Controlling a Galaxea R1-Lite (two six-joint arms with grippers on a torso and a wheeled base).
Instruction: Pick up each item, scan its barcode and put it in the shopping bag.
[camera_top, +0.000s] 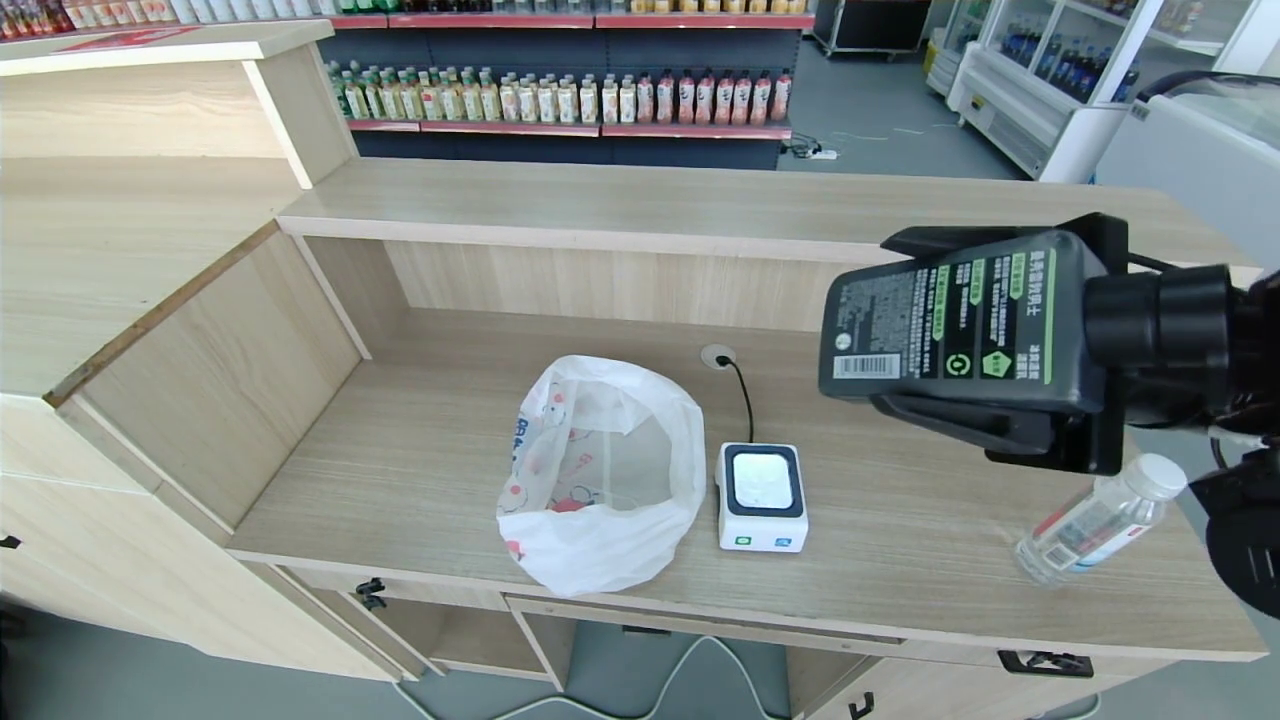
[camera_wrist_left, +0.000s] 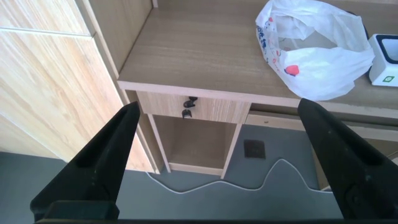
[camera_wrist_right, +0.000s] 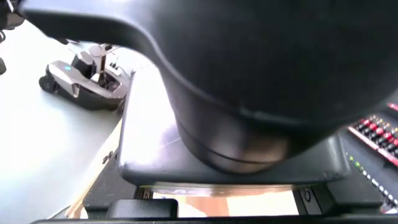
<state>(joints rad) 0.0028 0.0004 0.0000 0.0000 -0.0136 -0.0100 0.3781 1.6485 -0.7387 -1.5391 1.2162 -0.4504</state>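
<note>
Print check, for your log.

- Your dark bottle (camera_top: 950, 330) has the densest label. There is a white barcode patch (camera_top: 866, 367) at one corner, with columns of white and green characters beside it and two green symbols, one round and one hexagonal. The characters are too small to read off.
- Shopping bag (camera_top: 600, 470): red cartoon figures and a strip of blue characters down one side, creased and not legible.
- Scanner (camera_top: 762, 495): one green and one blue icon on its front edge, no words you could read.
- Water bottle (camera_top: 1095, 520): red, white and blue wrap label, text unreadable.
- Shelf bottles (camera_top: 560, 98) behind: the labels are only colour patches.
</note>
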